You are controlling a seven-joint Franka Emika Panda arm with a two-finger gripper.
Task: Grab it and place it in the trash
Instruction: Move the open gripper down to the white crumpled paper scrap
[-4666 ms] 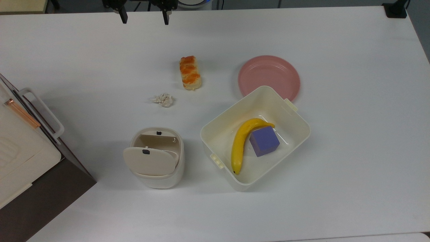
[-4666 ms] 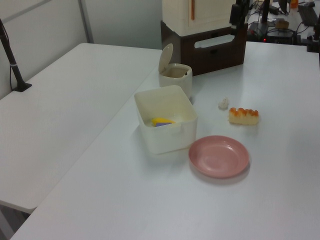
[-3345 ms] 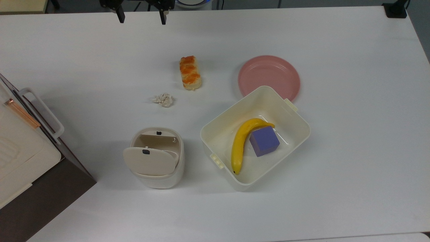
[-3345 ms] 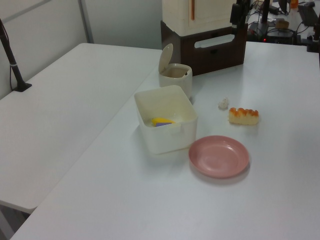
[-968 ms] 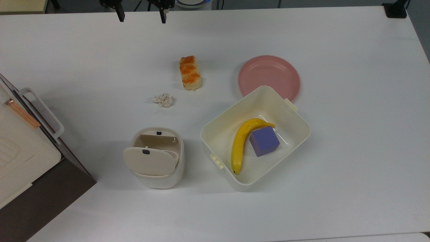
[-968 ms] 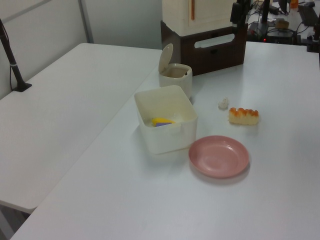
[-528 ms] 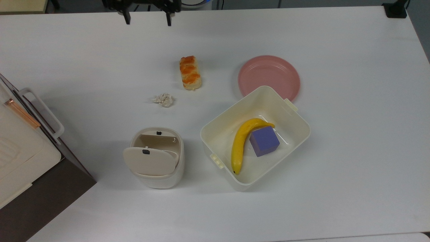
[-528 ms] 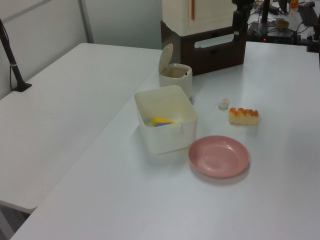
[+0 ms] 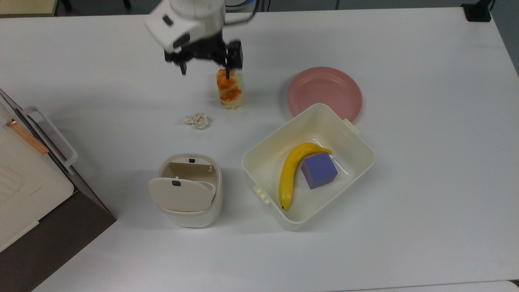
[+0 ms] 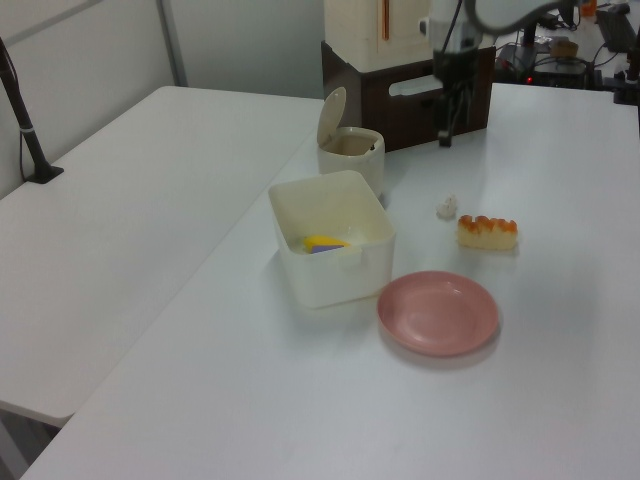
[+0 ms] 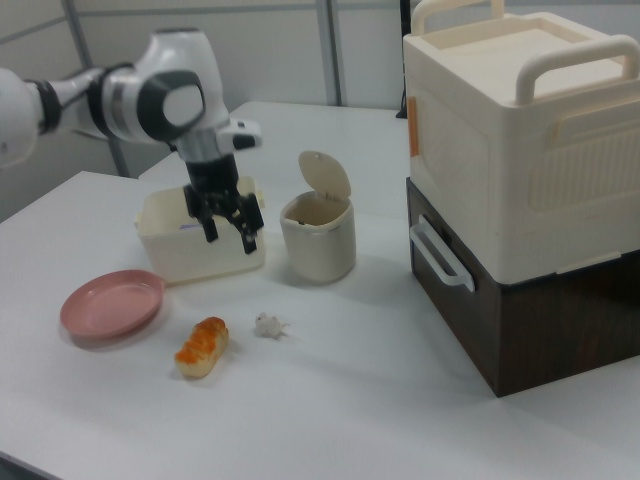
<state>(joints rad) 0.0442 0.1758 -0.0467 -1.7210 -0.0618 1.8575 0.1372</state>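
Even, bright overhead lighting throughout. The white worktop (image 9: 425, 162) shows mild glare and faint, soft-edged shadows beside the tub (image 9: 308, 166) and bin (image 9: 188, 190). The arm (image 9: 188, 20) is motion-blurred in the top view. The left view is slightly soft and hazy.

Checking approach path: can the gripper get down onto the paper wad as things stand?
Probably yes. The gripper is open, above the table near the bread. The paper wad lies alone on bare table, apart from the bread and the bin.
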